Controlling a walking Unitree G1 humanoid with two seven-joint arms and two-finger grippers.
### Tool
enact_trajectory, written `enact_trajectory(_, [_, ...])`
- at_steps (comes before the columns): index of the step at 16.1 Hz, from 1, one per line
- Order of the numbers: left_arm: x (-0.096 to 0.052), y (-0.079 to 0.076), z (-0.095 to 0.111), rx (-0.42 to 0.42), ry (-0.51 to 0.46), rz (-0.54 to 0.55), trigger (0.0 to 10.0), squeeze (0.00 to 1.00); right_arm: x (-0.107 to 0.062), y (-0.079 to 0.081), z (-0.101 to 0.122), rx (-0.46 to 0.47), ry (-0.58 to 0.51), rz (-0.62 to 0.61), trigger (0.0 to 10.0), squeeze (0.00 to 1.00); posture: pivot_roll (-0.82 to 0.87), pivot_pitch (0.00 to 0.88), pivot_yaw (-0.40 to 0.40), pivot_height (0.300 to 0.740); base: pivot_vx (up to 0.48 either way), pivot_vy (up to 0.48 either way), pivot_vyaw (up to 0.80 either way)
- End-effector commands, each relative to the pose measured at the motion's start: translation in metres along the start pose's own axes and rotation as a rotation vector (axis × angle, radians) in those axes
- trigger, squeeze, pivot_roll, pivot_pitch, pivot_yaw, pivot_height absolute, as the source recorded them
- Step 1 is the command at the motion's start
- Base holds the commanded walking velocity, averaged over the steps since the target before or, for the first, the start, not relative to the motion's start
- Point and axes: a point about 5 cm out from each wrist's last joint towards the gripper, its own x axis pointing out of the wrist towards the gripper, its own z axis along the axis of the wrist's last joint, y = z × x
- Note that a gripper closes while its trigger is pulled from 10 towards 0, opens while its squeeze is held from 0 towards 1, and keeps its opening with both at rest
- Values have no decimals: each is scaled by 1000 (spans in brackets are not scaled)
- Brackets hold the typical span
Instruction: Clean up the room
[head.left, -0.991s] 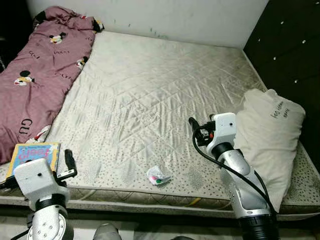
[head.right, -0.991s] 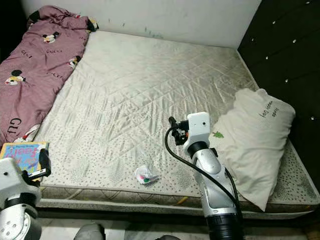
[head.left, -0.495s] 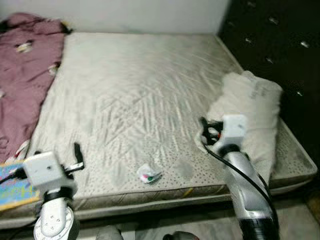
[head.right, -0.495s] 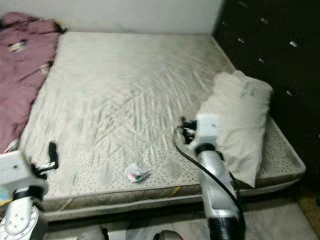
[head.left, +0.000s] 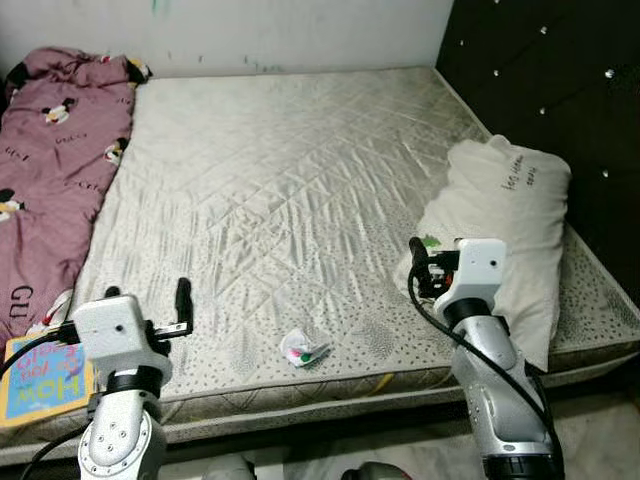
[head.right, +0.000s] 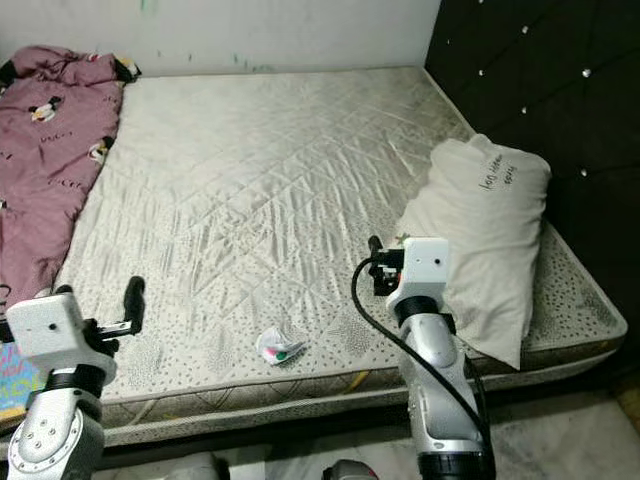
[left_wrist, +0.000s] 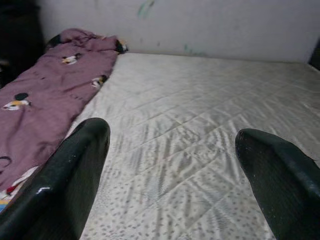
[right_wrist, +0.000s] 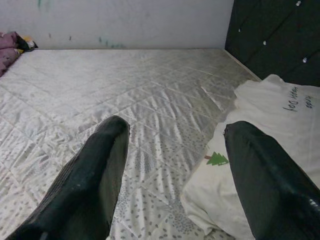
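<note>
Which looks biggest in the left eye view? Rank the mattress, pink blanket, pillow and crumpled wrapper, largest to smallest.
1. mattress
2. pink blanket, partly cut off at the picture's edge
3. pillow
4. crumpled wrapper, by far the smallest, near the mattress's front edge

No two look alike in size.

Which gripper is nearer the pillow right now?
Right. The right gripper hovers at the pillow's near edge; the left gripper is across the mattress, beside the book.
</note>
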Motion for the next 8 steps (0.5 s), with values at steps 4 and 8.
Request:
enact_trajectory(4, [-4,4,-3,8,18,20,10000,0,-3,0,6,20,-21,3,10000,0,79,36,0,740,0,0,0])
enact_trajectory(8, [-8,8,-1,-1,22,44,10000,0,-2,7,5,32,-10,37,10000,0,99,48,-15,740,0,0,0])
